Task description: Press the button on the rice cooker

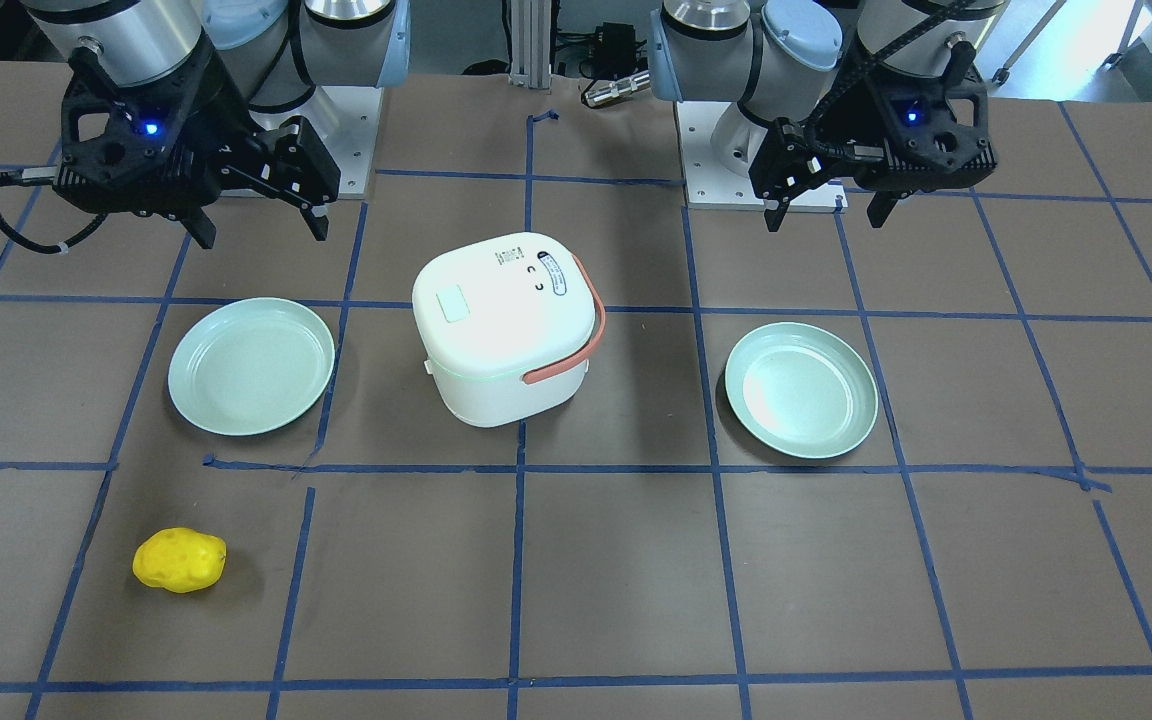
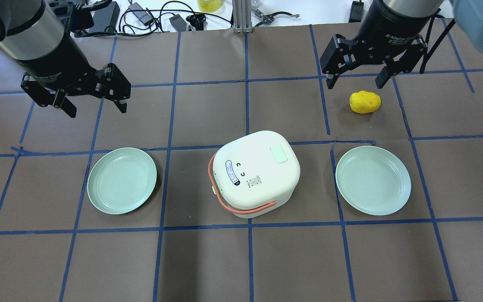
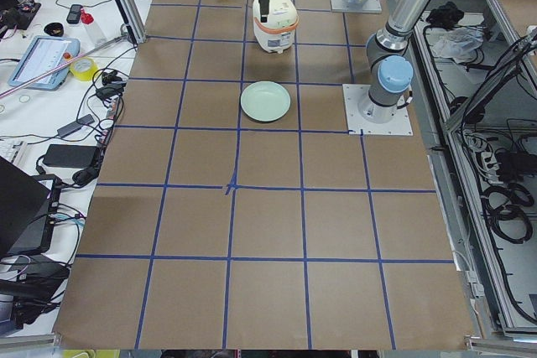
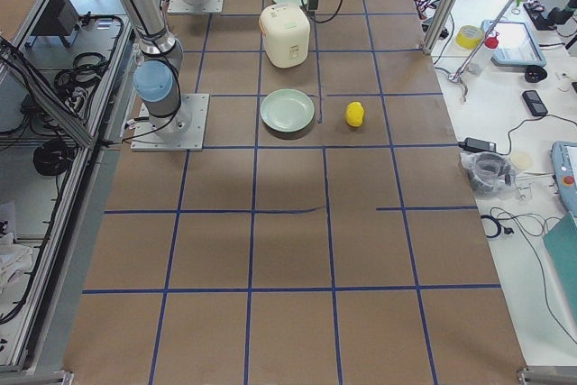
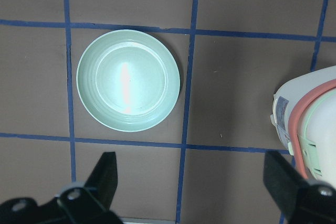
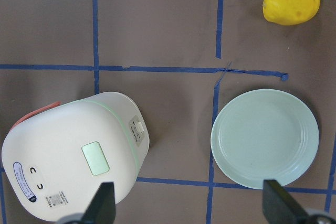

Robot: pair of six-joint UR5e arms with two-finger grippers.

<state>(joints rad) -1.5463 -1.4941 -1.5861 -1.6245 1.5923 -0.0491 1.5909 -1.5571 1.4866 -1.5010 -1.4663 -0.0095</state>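
White rice cooker (image 2: 258, 174) sits mid-frame in the overhead view, closed, a green plate (image 2: 122, 180) to its left, its lid sticker (image 2: 232, 172) too small to read. Left gripper (image 2: 97, 108) upper left, right gripper (image 2: 355, 84) upper right, both with jaws spread wide, arms cut off by the frame; the right's collar reads "2F Adaptive Gripper".

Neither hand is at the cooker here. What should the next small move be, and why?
Probably bring the right hand down toward the rice cooker. Both it and the left hand hang open, well apart from the cooker. What looks like the small button sits on the cooker wall facing the right-side plate, so the right arm seems better placed.
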